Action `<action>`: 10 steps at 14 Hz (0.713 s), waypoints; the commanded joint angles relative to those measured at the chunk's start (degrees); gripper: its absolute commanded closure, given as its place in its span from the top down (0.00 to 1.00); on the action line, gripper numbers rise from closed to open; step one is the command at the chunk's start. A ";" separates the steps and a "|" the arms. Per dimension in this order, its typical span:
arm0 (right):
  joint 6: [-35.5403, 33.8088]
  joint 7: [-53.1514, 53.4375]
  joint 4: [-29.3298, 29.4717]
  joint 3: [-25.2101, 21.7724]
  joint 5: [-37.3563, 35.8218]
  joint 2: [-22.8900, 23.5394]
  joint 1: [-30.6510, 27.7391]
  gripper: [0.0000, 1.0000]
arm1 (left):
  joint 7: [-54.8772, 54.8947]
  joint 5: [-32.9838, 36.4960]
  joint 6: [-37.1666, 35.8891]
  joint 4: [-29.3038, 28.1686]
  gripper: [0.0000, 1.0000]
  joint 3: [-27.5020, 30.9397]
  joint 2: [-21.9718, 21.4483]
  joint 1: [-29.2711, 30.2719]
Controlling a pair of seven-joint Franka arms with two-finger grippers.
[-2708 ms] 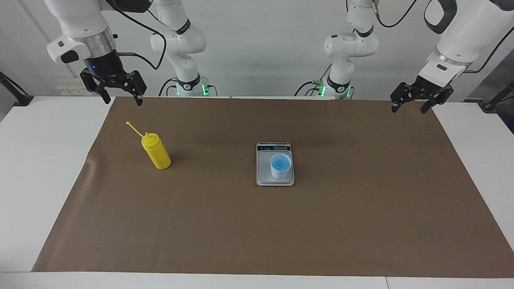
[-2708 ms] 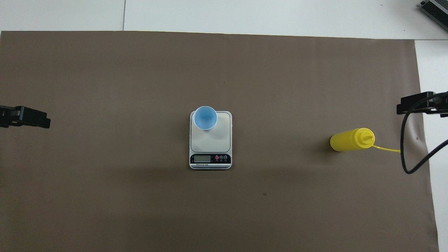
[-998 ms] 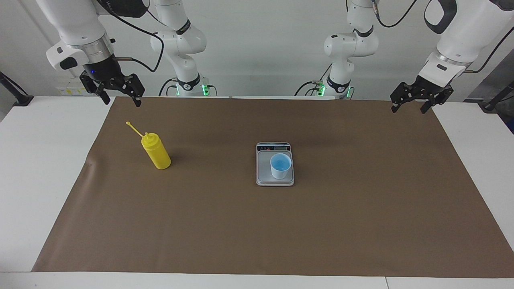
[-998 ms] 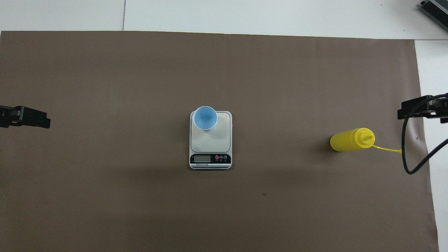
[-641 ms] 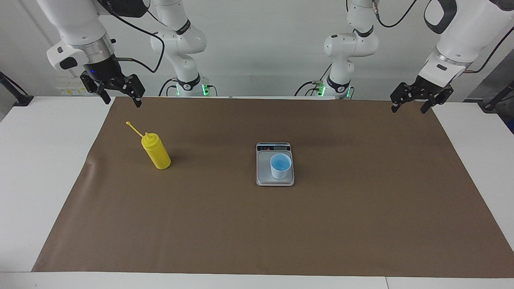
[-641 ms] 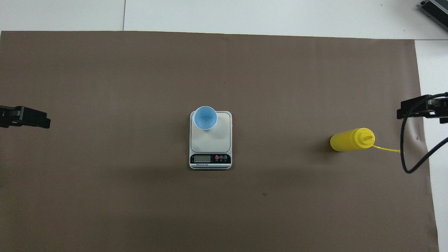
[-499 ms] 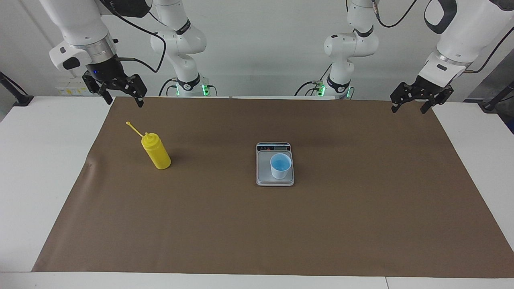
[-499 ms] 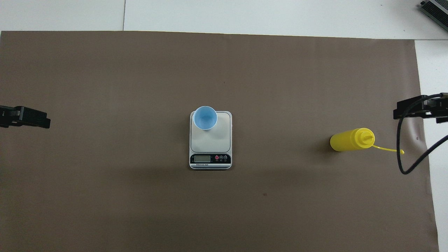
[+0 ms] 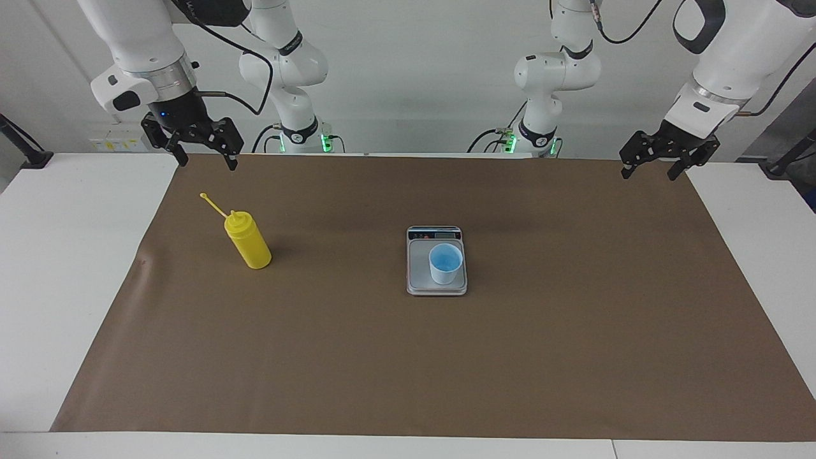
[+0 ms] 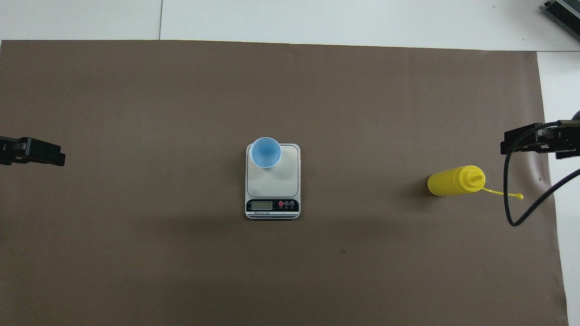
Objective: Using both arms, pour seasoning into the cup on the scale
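Observation:
The seasoning, a yellow squeeze bottle, stands upright on the mat toward the right arm's end, its thin cap strap sticking out sideways. At the mat's middle lies the silver scale, with the light-blue cup standing on its plate, on the part away from the display. My right gripper hangs open in the air over the mat's edge, apart from the bottle and holding nothing. My left gripper waits open and empty over the mat's other end.
A brown mat covers most of the white table. A black cable loop hangs from the right arm close to the bottle's cap strap. A dark device sits at a table corner farthest from the robots.
My right gripper has shifted a little toward the table's middle, closer to the bottle, and its cable loop has swung with it. The left arm, bottle, cup and scale have not moved.

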 commanded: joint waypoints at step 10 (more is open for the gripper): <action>-0.40 1.54 -3.54 0.76 1.30 -2.17 -1.15 1.00 | 0.83 -0.11 -0.62 -0.45 1.00 -0.14 -0.88 0.43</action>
